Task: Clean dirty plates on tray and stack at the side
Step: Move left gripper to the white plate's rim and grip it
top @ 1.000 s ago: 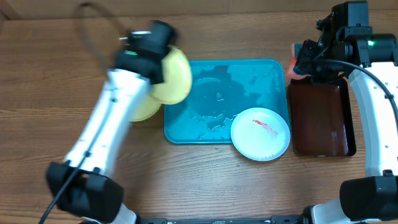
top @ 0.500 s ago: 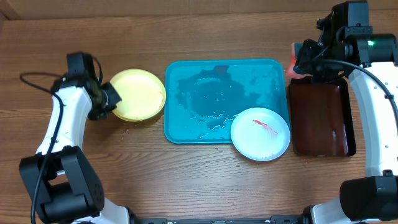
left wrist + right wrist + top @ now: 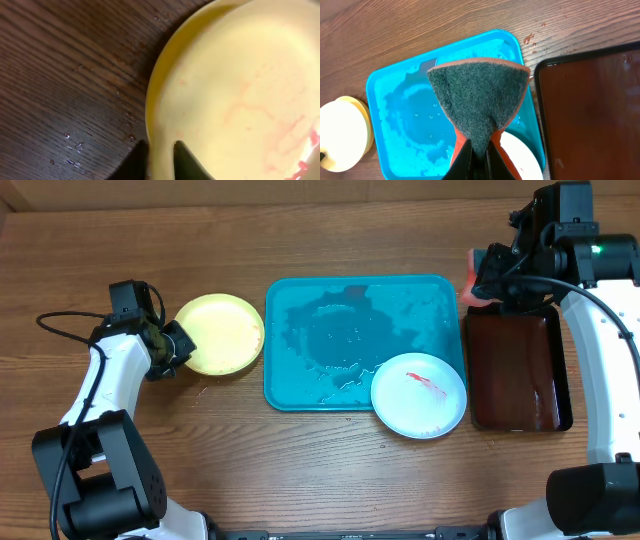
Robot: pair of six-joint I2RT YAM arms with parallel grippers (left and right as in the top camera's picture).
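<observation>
A cream plate (image 3: 222,332) with a yellow-green rim lies on the table left of the turquoise tray (image 3: 340,300). Faint red smears show on it in the left wrist view (image 3: 250,90). My left gripper (image 3: 172,345) is opening at its left rim (image 3: 161,155). Another plate lies under it. A white plate (image 3: 418,394) with a red smear sits on the wet tray's front right corner. My right gripper (image 3: 492,280) is shut on a green-and-orange sponge (image 3: 480,90), held above the tray's far right corner.
A dark red-brown tray (image 3: 515,370) with a black rim lies right of the turquoise tray, under my right arm. Water and foam cover the turquoise tray's floor (image 3: 405,115). Water drops lie on the wood beside the cream plate (image 3: 75,150).
My left arm swung the cream plate from the tray's left edge down onto another yellow plate at the left, then settled with little further shift. The right arm has not moved.
</observation>
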